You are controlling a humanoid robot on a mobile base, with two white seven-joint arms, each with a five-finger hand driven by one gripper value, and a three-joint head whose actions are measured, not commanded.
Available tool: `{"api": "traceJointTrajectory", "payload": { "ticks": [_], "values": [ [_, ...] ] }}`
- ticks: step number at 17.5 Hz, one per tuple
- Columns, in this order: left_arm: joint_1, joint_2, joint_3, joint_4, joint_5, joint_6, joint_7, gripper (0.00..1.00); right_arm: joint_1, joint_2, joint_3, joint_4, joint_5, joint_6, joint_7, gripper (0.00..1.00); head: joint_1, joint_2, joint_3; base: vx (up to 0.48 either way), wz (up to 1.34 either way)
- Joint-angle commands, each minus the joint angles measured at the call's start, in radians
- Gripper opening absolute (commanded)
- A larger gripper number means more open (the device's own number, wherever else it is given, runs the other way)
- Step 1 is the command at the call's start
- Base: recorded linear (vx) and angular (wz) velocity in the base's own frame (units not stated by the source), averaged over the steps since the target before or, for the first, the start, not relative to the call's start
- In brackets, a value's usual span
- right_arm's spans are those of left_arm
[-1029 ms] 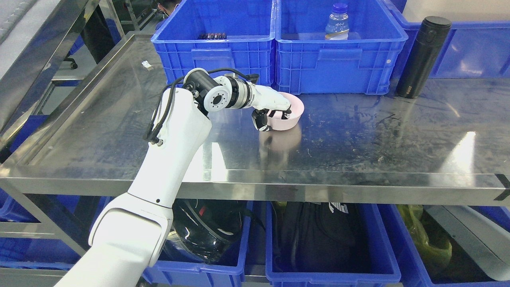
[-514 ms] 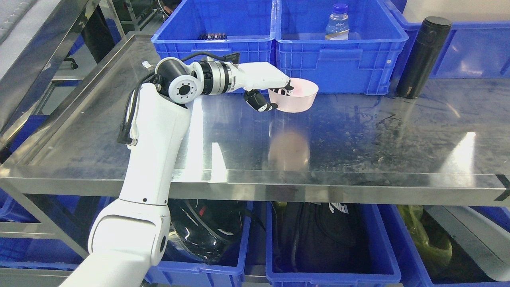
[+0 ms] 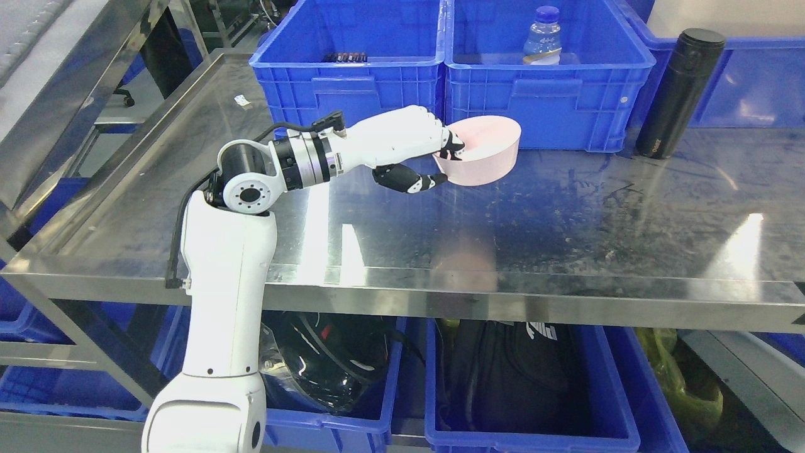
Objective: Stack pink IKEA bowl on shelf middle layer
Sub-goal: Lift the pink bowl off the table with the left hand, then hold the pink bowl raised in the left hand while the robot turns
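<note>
The left hand (image 3: pixel 420 150) grips the pink bowl (image 3: pixel 481 151) by its nine-o'clock rim, carried clear above the steel surface (image 3: pixel 566 220). No second bowl shows; next likely means finding one.

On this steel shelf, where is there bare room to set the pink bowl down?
The left hand holds the pink bowl above the steel shelf. Bare steel lies from the front lip back to the blue bins, and right of the bowl towards the black flask. The back edge is crowded.
</note>
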Motion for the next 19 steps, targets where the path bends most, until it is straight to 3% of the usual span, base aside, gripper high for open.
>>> {"api": "traceJointTrajectory", "payload": {
  "ticks": [1, 9, 19],
  "values": [
    [0.09, 0.015, 0.067, -0.162, 0.083, -0.002, 0.007, 0.01, 0.003, -0.017, 0.0, -0.017, 0.0, -0.001, -0.001, 1.0, 0.0, 0.0, 0.0, 0.001, 0.18],
    [0.108, 0.015, -0.031, -0.191, 0.12, -0.002, 0.009, 0.01, 0.003, -0.017, 0.0, -0.017, 0.0, -0.001, -0.001, 1.0, 0.0, 0.0, 0.0, -0.012, 0.48],
    [0.111, 0.015, -0.042, -0.203, 0.12, -0.002, 0.012, 0.01, 0.003, -0.017, 0.0, -0.017, 0.0, -0.001, -0.001, 1.0, 0.0, 0.0, 0.0, -0.019, 1.26]
  ]
}}
